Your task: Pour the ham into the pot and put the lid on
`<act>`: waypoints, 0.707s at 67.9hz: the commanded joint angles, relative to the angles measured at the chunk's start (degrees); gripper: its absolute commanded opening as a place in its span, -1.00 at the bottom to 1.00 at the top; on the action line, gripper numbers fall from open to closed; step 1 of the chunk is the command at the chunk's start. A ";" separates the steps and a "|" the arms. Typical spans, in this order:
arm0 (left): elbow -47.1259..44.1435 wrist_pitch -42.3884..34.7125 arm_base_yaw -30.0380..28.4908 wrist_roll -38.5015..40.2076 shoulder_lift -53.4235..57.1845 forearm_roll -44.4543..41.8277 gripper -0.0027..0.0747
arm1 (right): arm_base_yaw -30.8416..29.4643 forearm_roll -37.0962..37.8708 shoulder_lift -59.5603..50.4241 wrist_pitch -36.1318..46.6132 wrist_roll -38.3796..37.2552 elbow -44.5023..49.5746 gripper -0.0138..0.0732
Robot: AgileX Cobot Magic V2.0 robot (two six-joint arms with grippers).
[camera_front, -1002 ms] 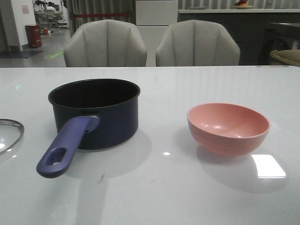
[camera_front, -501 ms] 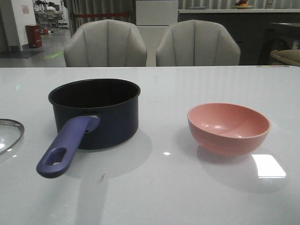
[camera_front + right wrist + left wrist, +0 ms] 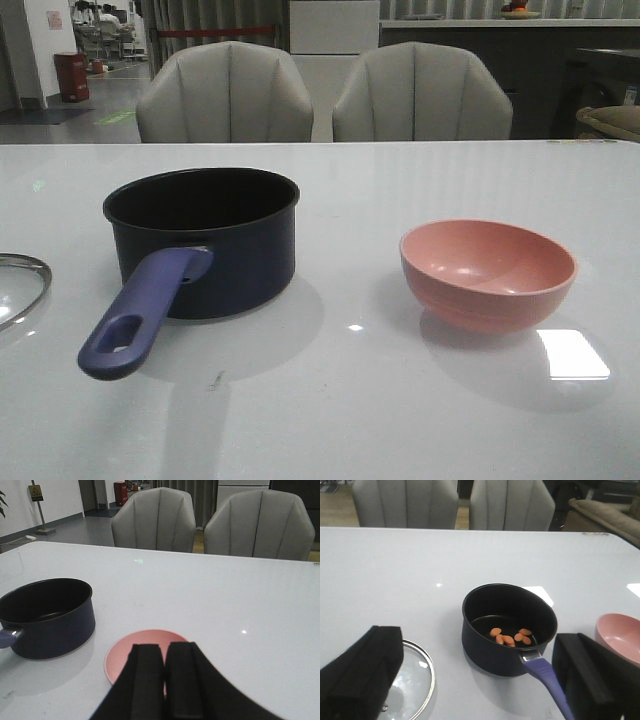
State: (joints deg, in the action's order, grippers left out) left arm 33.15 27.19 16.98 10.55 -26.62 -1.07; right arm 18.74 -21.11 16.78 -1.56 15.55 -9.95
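Note:
The dark navy pot (image 3: 205,245) stands left of centre on the white table, its purple-blue handle (image 3: 140,312) pointing toward me. In the left wrist view the ham (image 3: 510,636) lies as a few orange-pink chunks on the pot's (image 3: 487,645) bottom. The glass lid (image 3: 415,677) lies flat on the table left of the pot; only its rim (image 3: 25,280) shows in the front view, and its knob does not show. My left gripper (image 3: 479,650) is wide open and empty, above and in front of the pot. My right gripper (image 3: 163,650) is shut and empty above the pink bowl (image 3: 131,655).
The pink bowl (image 3: 487,272) stands empty on the right of the table. Two grey chairs (image 3: 325,95) stand behind the table's far edge. Neither gripper shows in the front view.

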 commanded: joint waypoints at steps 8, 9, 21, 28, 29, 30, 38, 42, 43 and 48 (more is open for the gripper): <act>9.79 -2.69 -4.68 3.05 -14.59 0.21 0.77 | 0.10 -0.04 0.27 4.58 0.39 -1.56 -0.30; 10.62 -2.36 -5.26 3.05 -16.01 0.64 0.77 | 0.10 -0.04 0.27 4.58 0.39 -1.56 -0.30; 17.20 2.51 -9.87 3.05 -28.46 2.19 0.77 | 0.10 -0.04 0.27 4.58 0.39 -1.56 -0.30; 20.82 4.89 -12.49 3.05 -35.25 2.19 0.77 | 0.10 -0.04 0.27 4.58 0.39 -1.56 -0.30; 21.79 5.48 -13.27 3.05 -37.05 2.33 0.77 | 0.10 -0.04 0.27 4.58 0.39 -1.56 -0.30; 21.79 5.48 -13.27 3.05 -37.05 2.33 0.77 | 0.10 -0.04 0.27 4.58 0.39 -1.56 -0.30; 26.55 10.62 -15.89 3.05 -44.65 2.86 0.77 | 0.10 -0.04 0.27 4.58 0.39 -1.56 -0.30; 29.57 14.80 -16.72 3.05 -48.78 2.96 0.77 | 0.10 -0.04 0.27 4.58 0.39 -1.56 -0.30; 30.94 16.34 -16.85 2.80 -50.15 2.96 0.77 | 0.10 -0.04 0.27 4.58 0.39 -1.56 -0.30; 33.64 20.30 -16.98 1.34 -54.13 2.96 0.77 | 0.10 -0.04 0.27 4.58 0.39 -1.56 -0.30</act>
State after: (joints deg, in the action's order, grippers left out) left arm 61.53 44.28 0.43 12.85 -77.61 1.34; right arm 18.74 -21.11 16.78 -1.56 15.55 -9.95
